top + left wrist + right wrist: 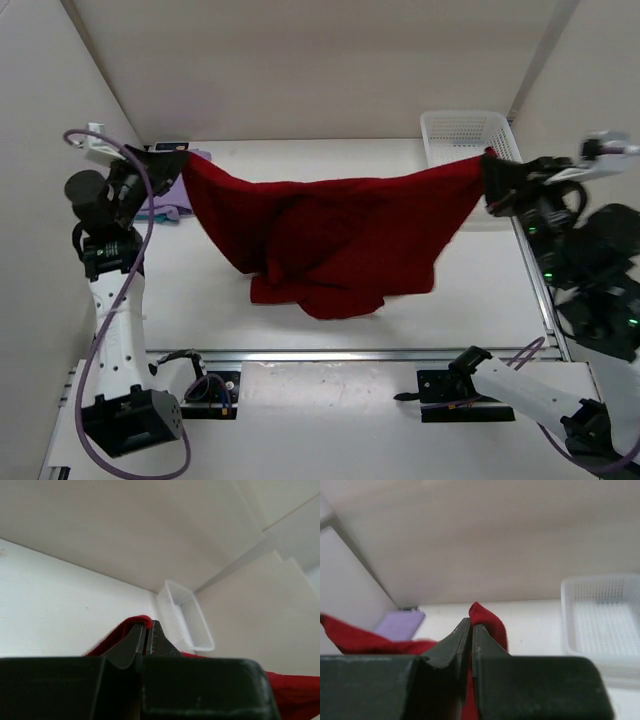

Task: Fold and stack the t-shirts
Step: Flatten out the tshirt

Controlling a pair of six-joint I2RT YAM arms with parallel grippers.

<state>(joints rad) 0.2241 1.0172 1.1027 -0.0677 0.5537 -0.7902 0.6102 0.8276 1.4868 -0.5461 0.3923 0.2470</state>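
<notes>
Red t-shirt (330,235) slung between both arms, its lower part bunched on the surface (200,300). Left hand (183,155) pinches one corner and right hand (489,160) the other. Best approach: pull it taut and level, then lower it evenly so it lies flat.

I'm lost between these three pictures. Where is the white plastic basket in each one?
Top external: the white basket sits in the upper right of the picture.
Left wrist: the basket is just right of centre, seen end-on.
Right wrist: the basket is at the right edge, partly cut off.
Shared landmark: the red t-shirt shows in all three views, low in both wrist pictures.
</notes>
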